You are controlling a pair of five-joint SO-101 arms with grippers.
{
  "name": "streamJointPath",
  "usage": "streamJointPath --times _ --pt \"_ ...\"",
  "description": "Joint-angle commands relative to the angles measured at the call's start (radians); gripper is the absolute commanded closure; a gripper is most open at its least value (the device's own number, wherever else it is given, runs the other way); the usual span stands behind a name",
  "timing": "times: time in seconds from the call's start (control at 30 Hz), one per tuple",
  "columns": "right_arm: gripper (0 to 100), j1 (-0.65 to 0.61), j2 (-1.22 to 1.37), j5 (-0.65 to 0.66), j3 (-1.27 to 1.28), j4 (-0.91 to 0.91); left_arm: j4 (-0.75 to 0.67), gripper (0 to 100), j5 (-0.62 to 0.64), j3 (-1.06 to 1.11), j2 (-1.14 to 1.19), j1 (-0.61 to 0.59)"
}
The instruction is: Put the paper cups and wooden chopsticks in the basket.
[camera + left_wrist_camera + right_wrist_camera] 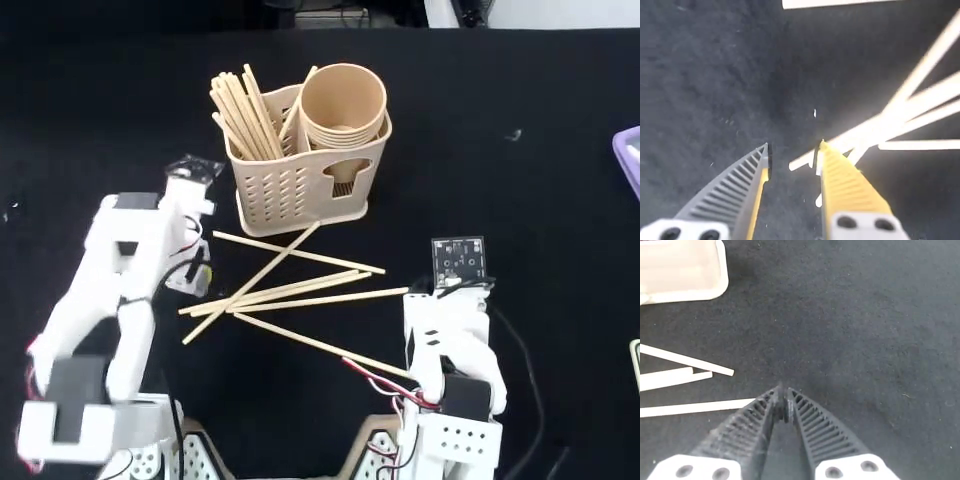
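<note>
Left fingers: your left gripper [793,147] has its fingers set apart, with nothing clamped between them.
Chopsticks at left fingers: the loose chopsticks [290,288] fan out across the table beyond the yellow finger [845,185]. Two of their ends poke into the gap, close against that finger's inner edge. You cannot tell from these views whether they touch it. The grey finger opposite has only bare cloth beside it.
Right fingers: your right gripper [785,390] has its fingers pressed together at the tips, holding nothing, over the dark table [520,200].
Chopsticks at right fingers: four chopstick ends lie off to one side of the closed tips. The nearest end is just beside the fingers and outside them; the others are farther off.
Loose chopsticks overall: several lie crossed on the table between your two arms, in front of the basket. One long chopstick runs slantwise toward the base of the right arm.
Basket: the slotted basket [300,190] stands upright behind the scattered chopsticks, closer to the left arm.
Cups: a stack of cups [343,100] sits in one compartment of the basket.
Standing chopsticks: a bundle of standing chopsticks [245,115] leans in the other compartment.
Edge: a purple thing [628,150] shows at the right side of the table.
</note>
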Motion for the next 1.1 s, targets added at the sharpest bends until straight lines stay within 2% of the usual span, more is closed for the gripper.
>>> streamJointPath --times 0.0,0.1,0.23,0.33,0.6,0.83,1.07 --pt "98.4 -0.011 -0.091 -0.002 0.001 0.005 -0.003 81 -0.009 -0.004 -0.183 -0.007" --pt "98.4 -0.011 -0.091 -0.002 0.001 0.005 0.029 76 -0.014 0.025 -0.272 0.018" --pt "98.4 -0.011 -0.091 -0.002 0.001 0.005 0.101 76 -0.189 0.159 -0.287 0.173" --pt "98.4 -0.011 -0.091 -0.002 0.001 0.005 0.041 76 -0.23 0.242 -0.287 0.216" --pt "98.4 -0.011 -0.091 -0.002 0.001 0.006 -0.189 76 -0.229 0.343 -0.287 0.15" --pt "98.4 -0.011 -0.091 -0.002 0.001 0.006 -0.224 76 -0.235 0.349 -0.273 0.105" --pt "98.4 -0.012 -0.091 -0.002 0.001 0.025 -0.264 77 -0.235 0.308 -0.078 0.104"
